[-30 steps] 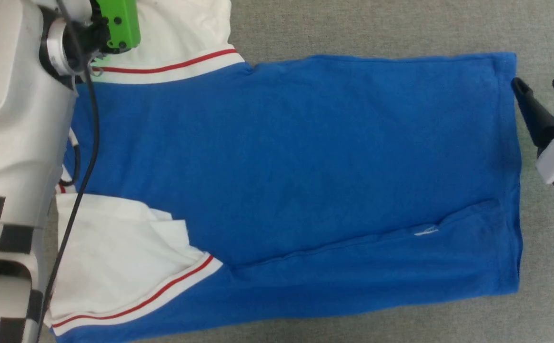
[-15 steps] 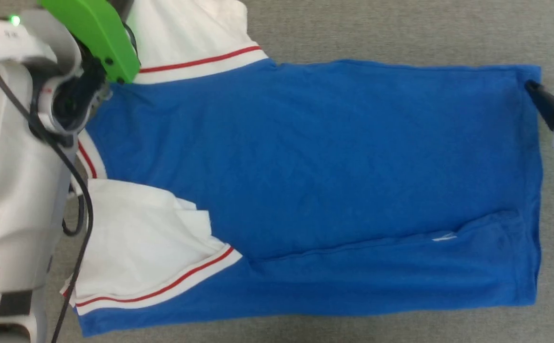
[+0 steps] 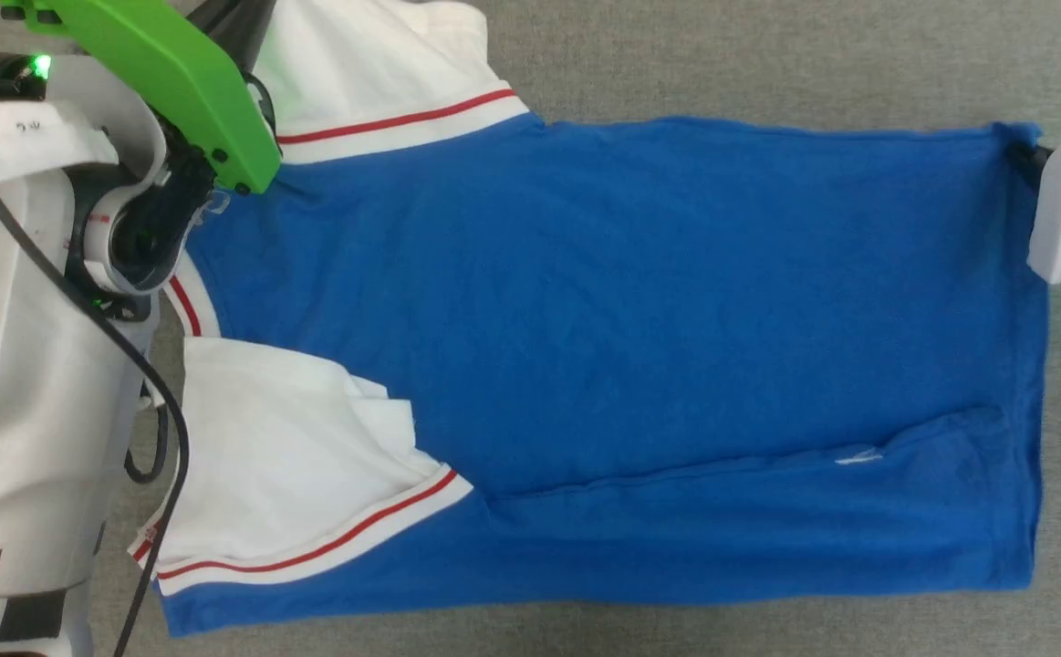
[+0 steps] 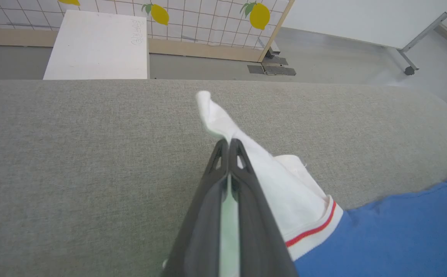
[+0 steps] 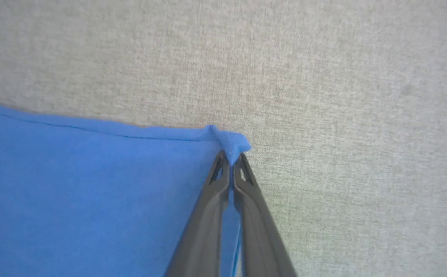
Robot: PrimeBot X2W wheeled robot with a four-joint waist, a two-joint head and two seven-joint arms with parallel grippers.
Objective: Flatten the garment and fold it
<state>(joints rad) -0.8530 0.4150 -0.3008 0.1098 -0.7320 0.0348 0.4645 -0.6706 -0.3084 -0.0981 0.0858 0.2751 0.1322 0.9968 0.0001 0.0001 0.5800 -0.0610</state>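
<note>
Since one second ago, the right gripper (image 5: 231, 154) has gone from spread wide beside the jersey T-shirt (image 3: 630, 319) to clamped on its hem corner. The left gripper (image 4: 229, 142) is pinched tight on a white sleeve tip. The jersey T-shirt lies spread on the grey fabric surface (image 3: 767, 64), stretched between both grippers.

The shirt (image 3: 630, 319) is showing soft, matt knitted cloth, blue and white alike. The grey surface (image 3: 767, 55) under it is showing a coarse, matt weave. The left gripper (image 4: 229, 143) and right gripper (image 5: 231, 157) are showing dull, dark plastic fingers. The green cover (image 3: 174, 73) is looking like smooth plastic.
</note>
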